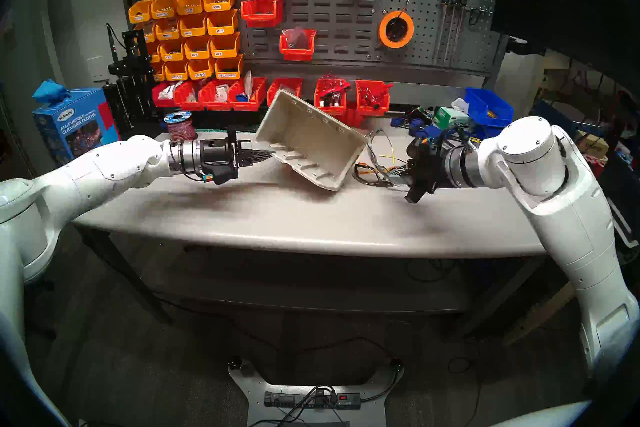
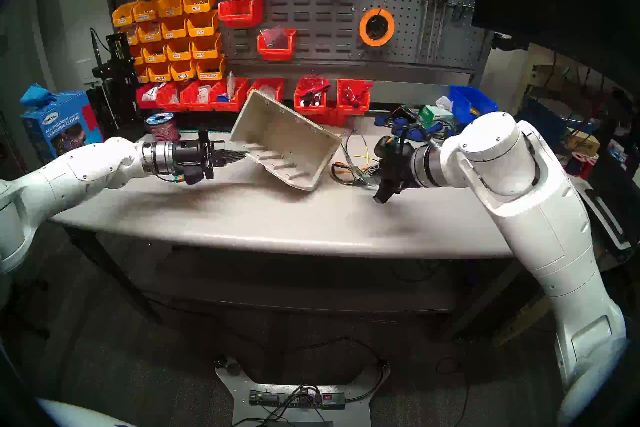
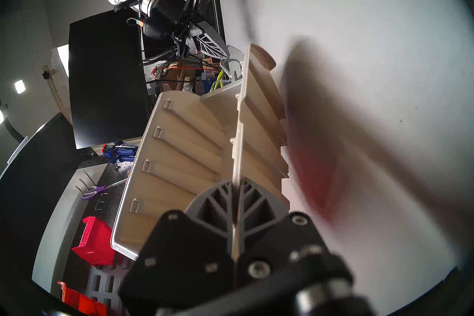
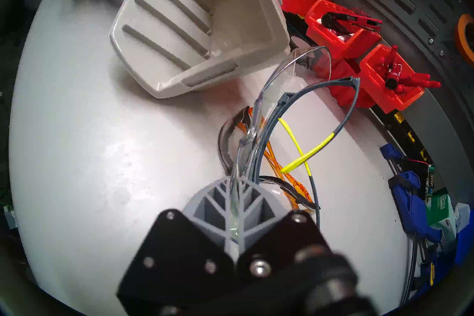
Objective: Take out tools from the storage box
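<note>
**Box tipped, grey glasses clamped, orange pair down**

Nearest the lens in the right wrist view: right gripper [image 4: 237, 207] clamped together on the clear lens of the grey glasses [image 4: 307, 112], grey arms with yellow tips splayed out above the table [image 4: 102, 154]. Just beneath and touching or nearly so: orange glasses [image 4: 289, 179], lying on the table outside the box. To the left: left gripper [image 3: 237, 205] pinched shut on one thin wall of the beige box [image 1: 311, 142], holding it tilted, open mouth toward the robot, low corner at or near the tabletop. Inside of the box looks empty.

Risks, as a judgement: thin lens edge slipping out of the pinch; dangling arms snagging the orange pair and dragging them along; box twisting in the single-wall grip and knocking the red bins [image 1: 370, 97] behind it.

Room: broad bare tabletop near and centre, free for setting down; far edge crowded with bins; far right cluttered with blue clamps [image 4: 410, 195]; near edge of the table close below the right gripper.
</note>
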